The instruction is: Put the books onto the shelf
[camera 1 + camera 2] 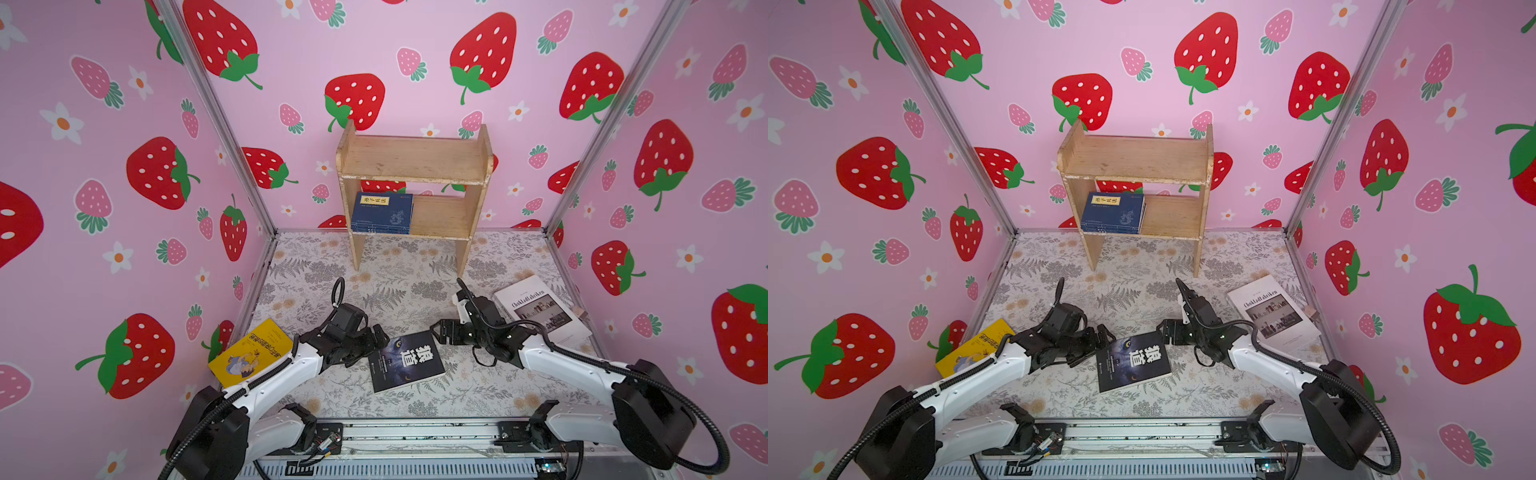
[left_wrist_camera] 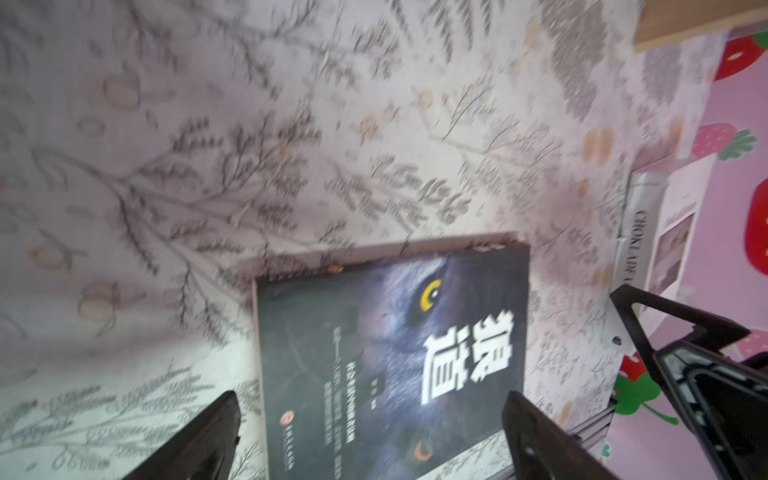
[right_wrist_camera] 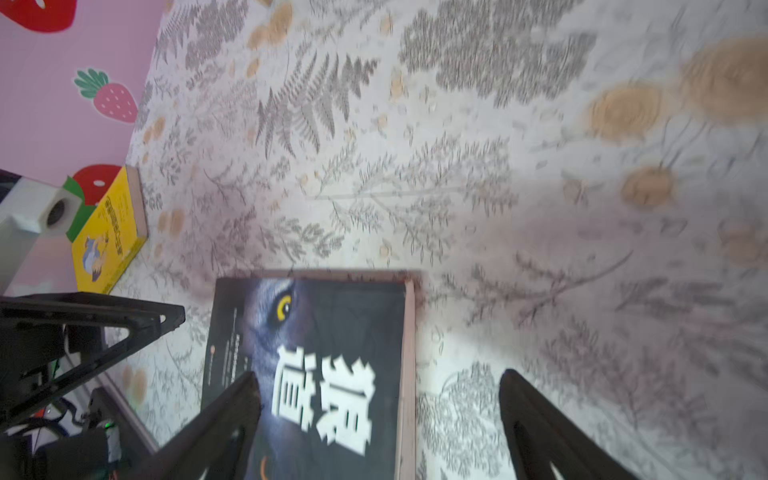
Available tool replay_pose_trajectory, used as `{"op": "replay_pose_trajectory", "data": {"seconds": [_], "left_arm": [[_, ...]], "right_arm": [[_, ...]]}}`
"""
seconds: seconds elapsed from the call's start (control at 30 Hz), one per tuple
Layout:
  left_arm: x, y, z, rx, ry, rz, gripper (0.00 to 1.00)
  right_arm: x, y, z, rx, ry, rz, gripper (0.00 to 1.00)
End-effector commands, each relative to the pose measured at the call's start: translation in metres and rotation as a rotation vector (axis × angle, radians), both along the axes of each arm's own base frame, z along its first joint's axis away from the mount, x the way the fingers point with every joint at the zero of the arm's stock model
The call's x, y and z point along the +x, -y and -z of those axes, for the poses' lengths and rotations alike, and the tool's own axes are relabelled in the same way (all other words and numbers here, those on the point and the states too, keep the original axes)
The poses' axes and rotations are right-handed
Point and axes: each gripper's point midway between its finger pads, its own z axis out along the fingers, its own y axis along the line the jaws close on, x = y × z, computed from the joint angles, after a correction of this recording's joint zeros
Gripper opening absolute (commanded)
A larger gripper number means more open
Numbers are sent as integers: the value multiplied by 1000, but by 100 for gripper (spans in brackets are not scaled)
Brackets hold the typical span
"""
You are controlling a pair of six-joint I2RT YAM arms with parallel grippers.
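Our left gripper (image 1: 378, 338) and right gripper (image 1: 434, 332), jaws apart, flank the far corners of the black wolf-cover book (image 1: 405, 361), about equally near.

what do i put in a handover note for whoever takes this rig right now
Left gripper: open, at the far left corner of the black book, nothing held.
Right gripper: open, at that book's far right corner, nothing held.
Done: navy books lie stacked on the left of the lower tier of the shelf; its top tier is bare.
Left to do: the black book lies flat mid-table; yellow book at the left edge; white book at the right edge.
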Motion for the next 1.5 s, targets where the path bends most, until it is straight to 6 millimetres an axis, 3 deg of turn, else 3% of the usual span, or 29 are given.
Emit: {"op": "replay_pose_trajectory", "data": {"seconds": [0.0,0.23,0.33,0.47,0.6,0.67,0.83,0.9,0.97,1.03,1.1,1.2,1.33,1.47], "left_arm": [[-10,-3,6,21,-24,-31,99],[-27,13,21,17,-21,2,99],[-31,14,31,31,-19,-17,99],[-31,25,29,6,1,-1,99],[-29,48,14,-66,64,76,99],[-33,72,-1,-152,103,169,99],[-37,117,-40,-206,250,369,99],[-35,132,-52,-228,276,420,99],[-35,142,-60,-228,292,458,99],[-31,136,-56,-161,277,447,99],[-31,125,-50,-85,260,437,99],[-27,104,-45,28,263,416,99],[-12,68,-35,132,230,330,99],[3,40,-16,158,185,225,100]], "right_arm": [[-16,-11,10,74,-58,-10,89],[-14,-28,40,109,-96,13,80],[-12,-42,41,125,-92,-14,77],[4,-70,39,126,-65,-71,75],[28,-114,20,178,-13,-156,74],[44,-138,7,205,29,-199,74],[87,-202,-36,335,123,-348,74],[105,-213,-58,376,170,-383,74],[128,-205,-78,389,212,-350,74],[150,-182,-92,370,247,-280,75],[163,-155,-97,310,274,-207,75],[173,-106,-87,143,285,-48,79],[152,-62,-66,10,256,43,82],[116,-40,-39,-6,193,85,82]]}}
